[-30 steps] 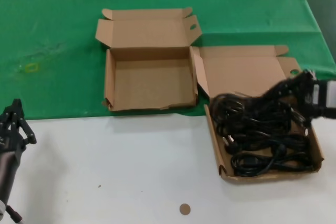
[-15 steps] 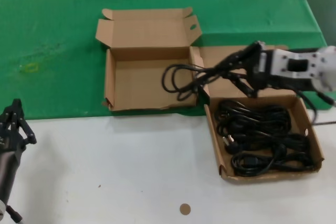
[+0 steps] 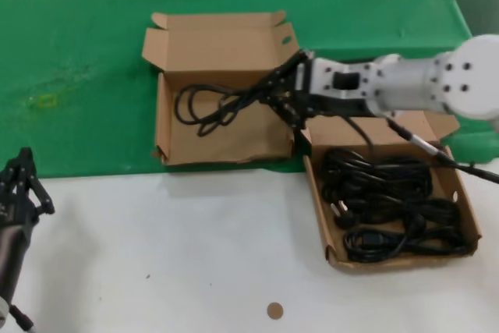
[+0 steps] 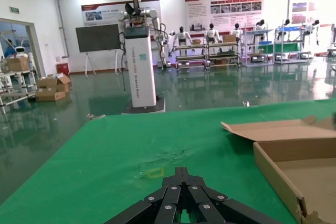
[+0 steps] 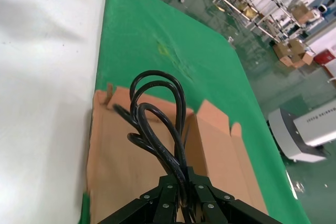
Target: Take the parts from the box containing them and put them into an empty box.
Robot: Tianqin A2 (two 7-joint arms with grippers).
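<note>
My right gripper [image 3: 290, 91] is shut on a black power cord [image 3: 207, 107] and holds its loops over the squarer empty box [image 3: 165, 126]. In the right wrist view the cord [image 5: 157, 114] runs out from between the closed jaws above that box [image 5: 113, 150]. Several more black power cords [image 3: 390, 204] lie coiled in the wider box [image 3: 468, 200] at the right. My left gripper [image 3: 23, 177] is shut and parked at the near left over the white table, seen shut in its wrist view [image 4: 182, 174].
The wider box sits across the seam between green cloth [image 3: 78, 52] and white table [image 3: 195, 247], the empty one wholly on the cloth. A small brown disc [image 3: 274, 310] lies near the front edge. The empty box's lid [image 3: 222, 40] stands open behind it.
My right gripper lifted a cord out of the wider box and carried it left, from over that box to over the squarer empty box. The left arm has not moved.
</note>
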